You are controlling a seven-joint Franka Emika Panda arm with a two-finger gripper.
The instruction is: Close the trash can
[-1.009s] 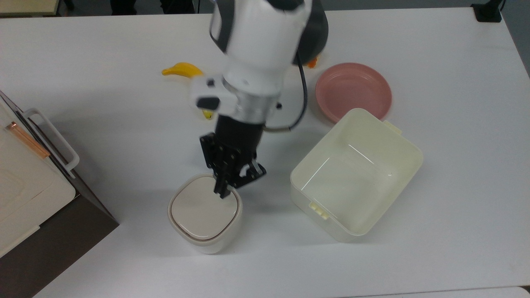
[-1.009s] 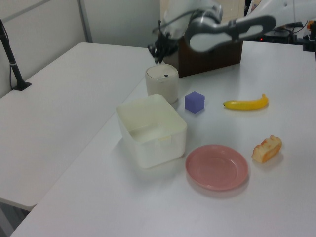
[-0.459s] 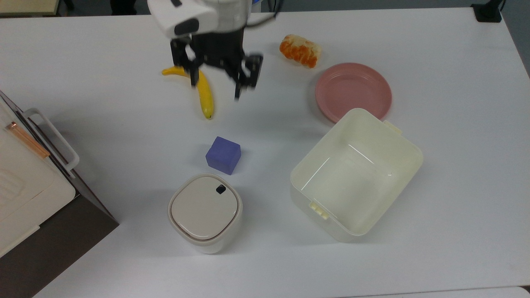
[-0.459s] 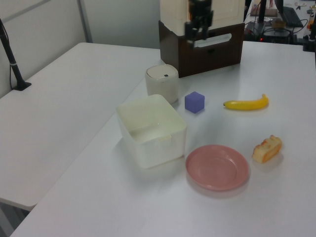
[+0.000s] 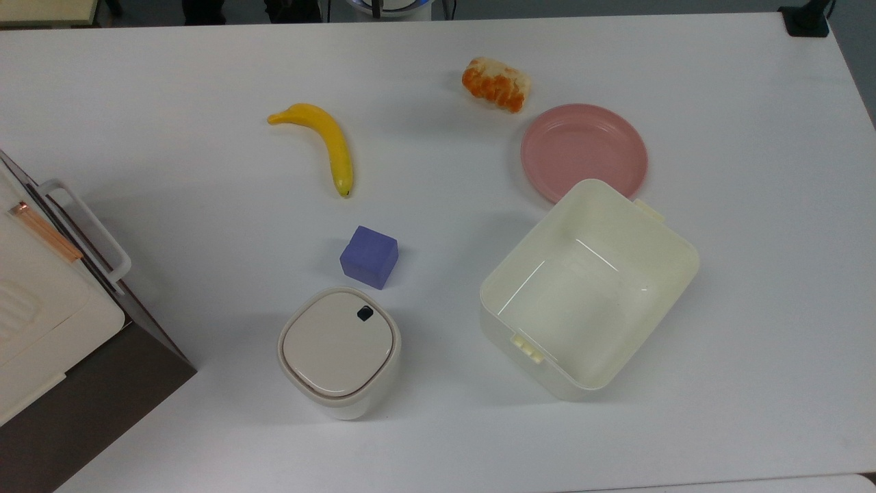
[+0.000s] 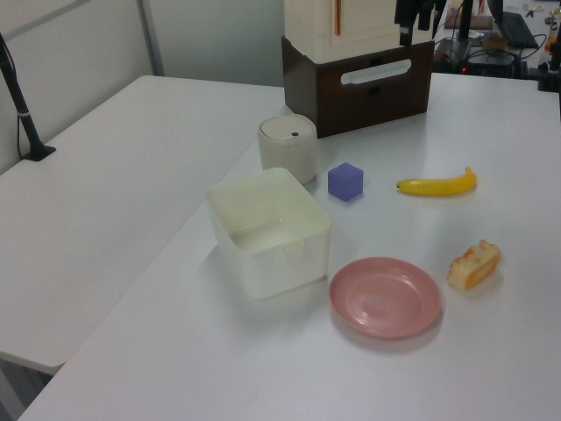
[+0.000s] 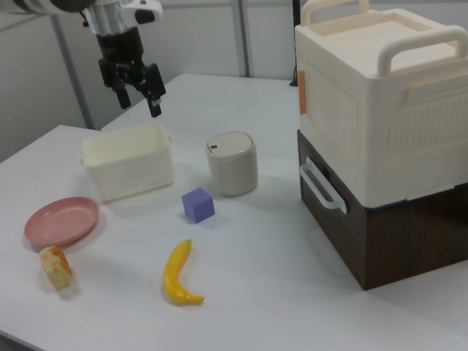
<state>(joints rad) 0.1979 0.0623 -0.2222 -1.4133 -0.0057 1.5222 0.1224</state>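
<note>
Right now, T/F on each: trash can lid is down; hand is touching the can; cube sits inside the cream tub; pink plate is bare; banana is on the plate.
1. The trash can lid is down. True.
2. The hand touches the can. False: it hangs in the air, apart from the can.
3. The purple cube is inside the cream tub. False: it sits on the table beside the can.
4. The pink plate is bare. True.
5. The banana is on the plate. False: it lies on the table.
</note>
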